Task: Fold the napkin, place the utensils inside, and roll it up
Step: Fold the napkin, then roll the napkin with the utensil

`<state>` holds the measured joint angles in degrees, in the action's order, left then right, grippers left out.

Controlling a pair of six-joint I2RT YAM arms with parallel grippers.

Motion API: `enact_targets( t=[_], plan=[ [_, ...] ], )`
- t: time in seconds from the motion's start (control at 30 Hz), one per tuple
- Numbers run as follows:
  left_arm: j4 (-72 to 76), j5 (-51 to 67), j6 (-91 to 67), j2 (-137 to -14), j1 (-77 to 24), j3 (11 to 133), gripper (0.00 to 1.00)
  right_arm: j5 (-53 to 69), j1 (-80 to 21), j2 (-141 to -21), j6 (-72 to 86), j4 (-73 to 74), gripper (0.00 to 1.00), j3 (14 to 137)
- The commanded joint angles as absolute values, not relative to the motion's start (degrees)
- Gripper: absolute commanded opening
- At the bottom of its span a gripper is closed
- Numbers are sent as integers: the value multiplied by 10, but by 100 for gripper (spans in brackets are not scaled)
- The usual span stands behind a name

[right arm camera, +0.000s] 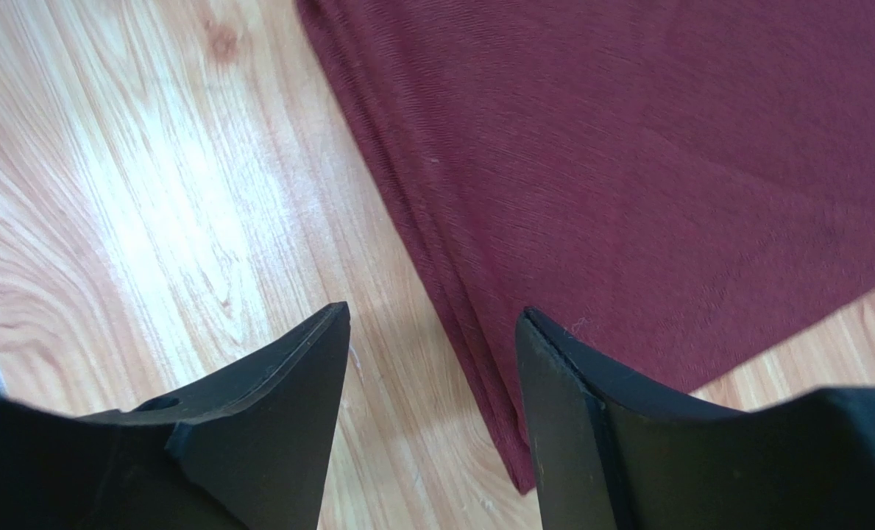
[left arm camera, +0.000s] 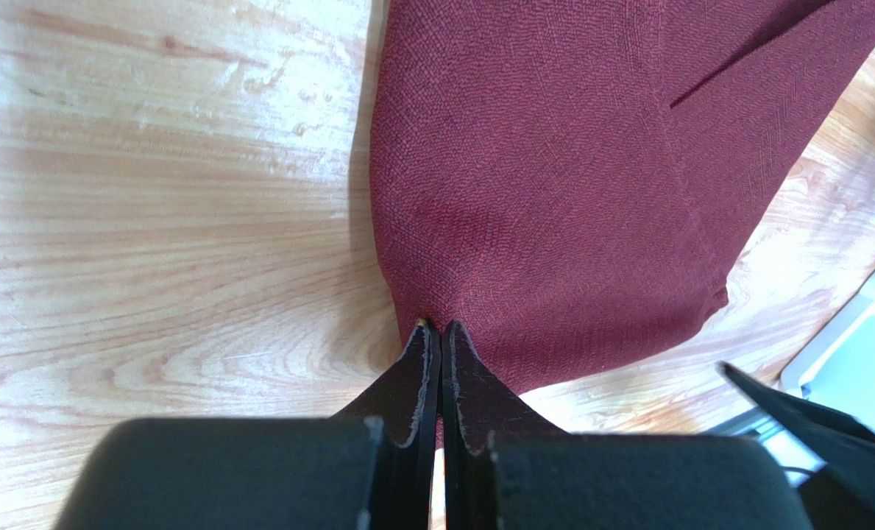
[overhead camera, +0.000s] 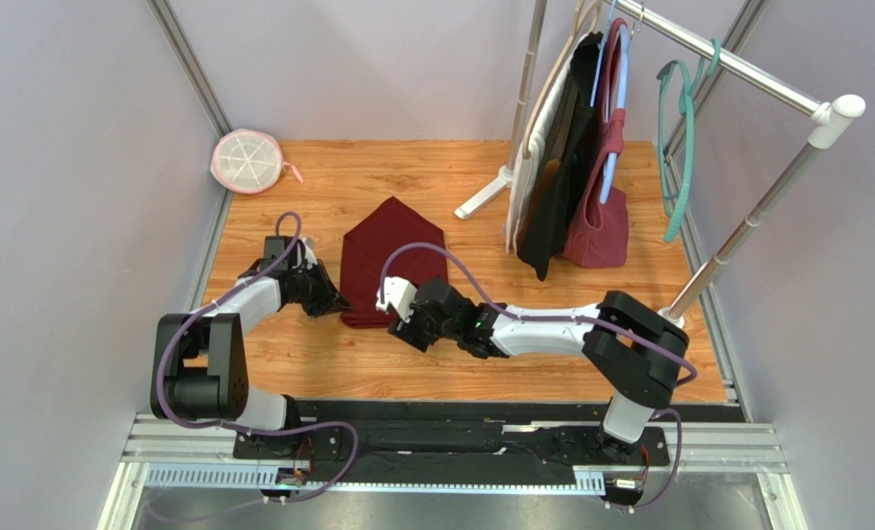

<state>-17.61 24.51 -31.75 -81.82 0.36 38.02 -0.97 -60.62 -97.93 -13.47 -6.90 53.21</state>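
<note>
At the left edge of the napkin [overhead camera: 392, 252], the left claw [left arm camera: 439, 329] is seen with its fingers pressed together, and the cloth's edge appears to be clamped between them. The rolling step is judged to be in hand, or about to be. For it to be done well, this pinch should be kept firm and low to the surface [overhead camera: 541, 356], so that the layers are not dragged apart. The edge should then be turned over towards the napkin's right side in a tight, even tube. At the near right corner of the napkin, the right claw [right arm camera: 431, 315] is held with its jaws apart, and nothing is gripped. The stacked edge lies just beyond its fingertips. It would best be used to pin or tuck that side so the roll is kept square and the folds are not skewed.

The napkin is laid flat on the surface, between the two claws. It is a dark red woven cloth, folded into a narrow panel with a point at its far end. A diagonal crease is visible to the right of the left claw's pinch. Several layers are stepped along the napkin's near right edge. The utensils cannot be made out in any view; they may be hidden inside the fold.
</note>
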Motion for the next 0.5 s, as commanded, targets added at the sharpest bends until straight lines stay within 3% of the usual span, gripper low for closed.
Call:
enact_targets(
  t=[0.0, 0.47],
  plan=[
    [-186, 238, -301, -824, 2, 406, 0, -59, -634, -1007, -226, -127, 60, 566],
    [-192, 236, -295, -833, 3, 417, 0, -141, -651, -1119, -315, -171, 57, 596]
  ],
)
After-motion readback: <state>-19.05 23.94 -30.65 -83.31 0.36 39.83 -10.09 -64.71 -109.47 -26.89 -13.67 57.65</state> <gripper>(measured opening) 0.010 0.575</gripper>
